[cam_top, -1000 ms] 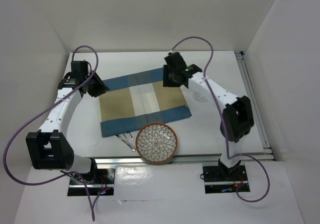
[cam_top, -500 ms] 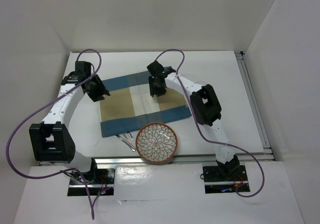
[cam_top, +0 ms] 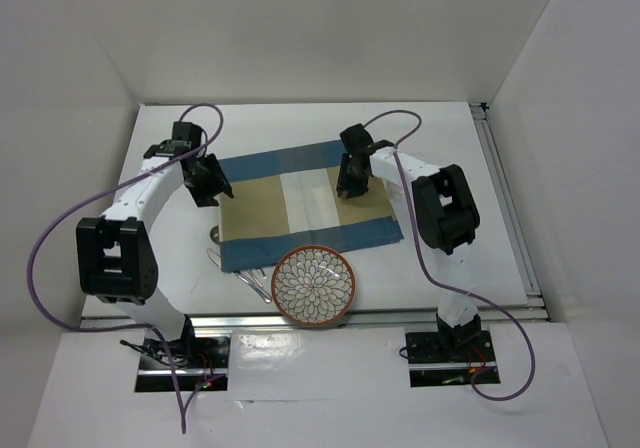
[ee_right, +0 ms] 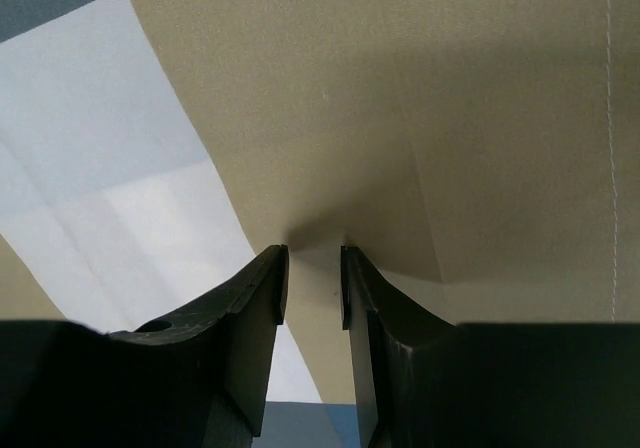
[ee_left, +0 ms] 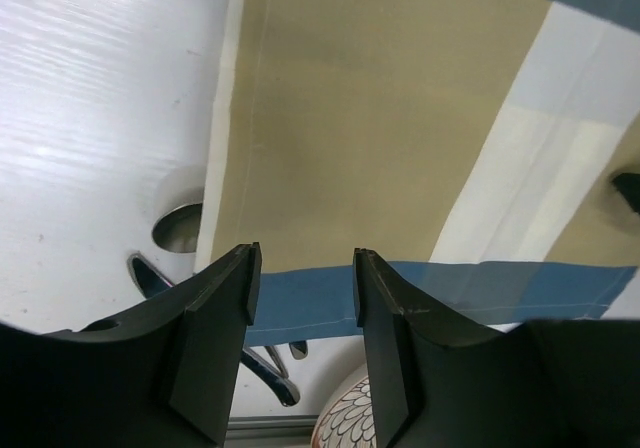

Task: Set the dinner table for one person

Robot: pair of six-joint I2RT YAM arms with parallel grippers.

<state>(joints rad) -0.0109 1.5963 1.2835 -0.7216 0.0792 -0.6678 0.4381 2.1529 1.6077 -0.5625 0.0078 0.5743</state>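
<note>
The dinner table, our white counter, spans the space between the walls, with a metal rail along its near edge by the arm bases. On its middle lies the striped placemat, slightly askew. The right arm has its jaws narrowed but apart, pressing on the tan band, which we judge to be for dragging the cloth straight. The left arm holds its jaws half wide and empty above the mat's left side. The petal-patterned plate sits against the near hem, and cutlery lies partly beneath the cloth, so we think both need resetting.
</note>
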